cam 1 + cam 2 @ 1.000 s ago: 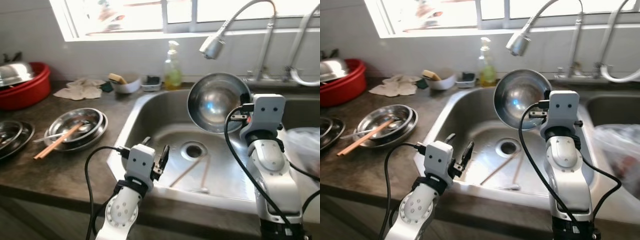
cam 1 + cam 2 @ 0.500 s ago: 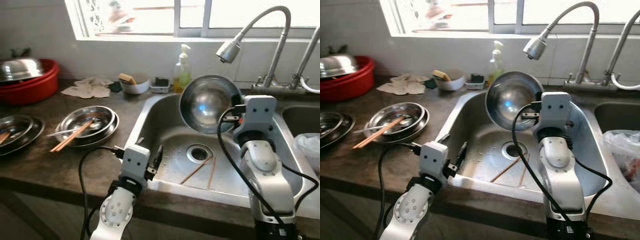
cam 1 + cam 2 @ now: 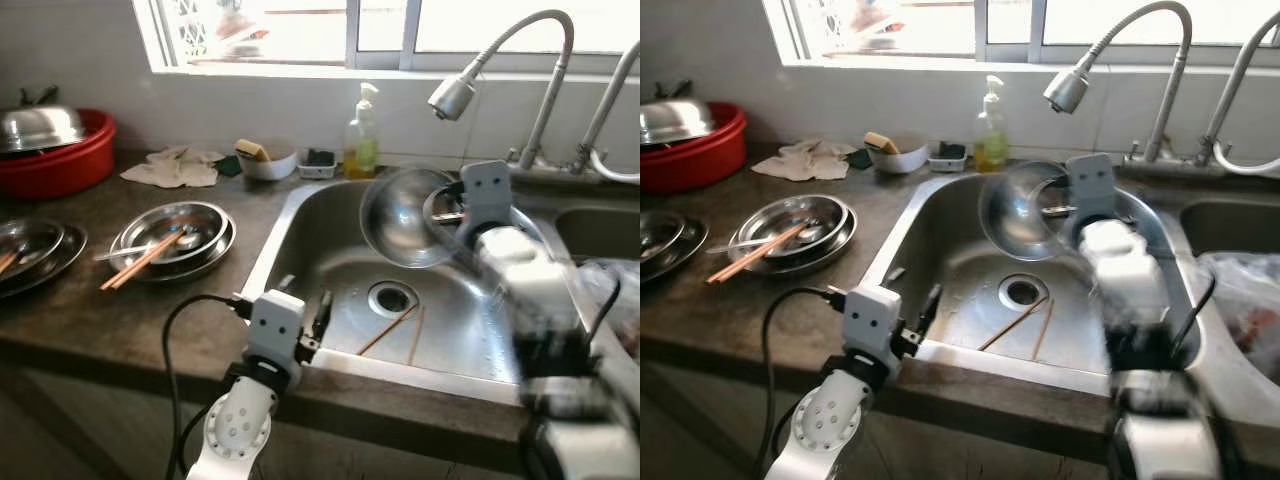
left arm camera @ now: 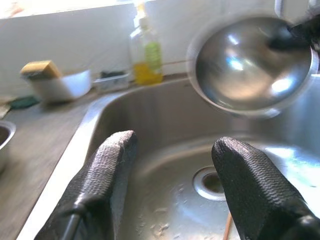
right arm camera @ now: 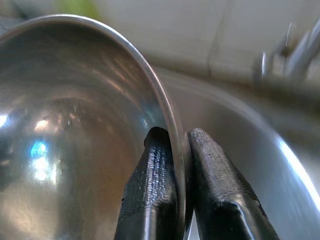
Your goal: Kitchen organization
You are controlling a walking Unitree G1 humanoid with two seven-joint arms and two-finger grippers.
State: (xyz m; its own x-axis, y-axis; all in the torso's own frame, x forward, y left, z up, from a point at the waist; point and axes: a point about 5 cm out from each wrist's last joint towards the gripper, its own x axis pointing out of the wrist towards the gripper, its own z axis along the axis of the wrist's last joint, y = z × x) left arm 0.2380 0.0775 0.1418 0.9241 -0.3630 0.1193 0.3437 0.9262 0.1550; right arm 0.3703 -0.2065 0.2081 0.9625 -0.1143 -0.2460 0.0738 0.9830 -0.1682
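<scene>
Right wrist view: right tool (image 5: 181,150) clamped on steel bowl (image 5: 75,125) rim, above sink (image 3: 330,250).

- Soap bottle (image 3: 361,140): well ahead of the left fingers (image 4: 107,170), against the wall.
- White dish (image 3: 266,163) holding a sponge: just left of the bottle.
- Crumpled cloth (image 3: 178,168): further left, well apart from the left fingers.
- Faucet spray head (image 3: 452,97): above the right fingers (image 5: 155,175).
- Drain hole (image 3: 392,297): near the left fingers, ahead of them and below the right fingers.
- Plastic bag (image 3: 1245,300): off to the right of the right fingers.
</scene>
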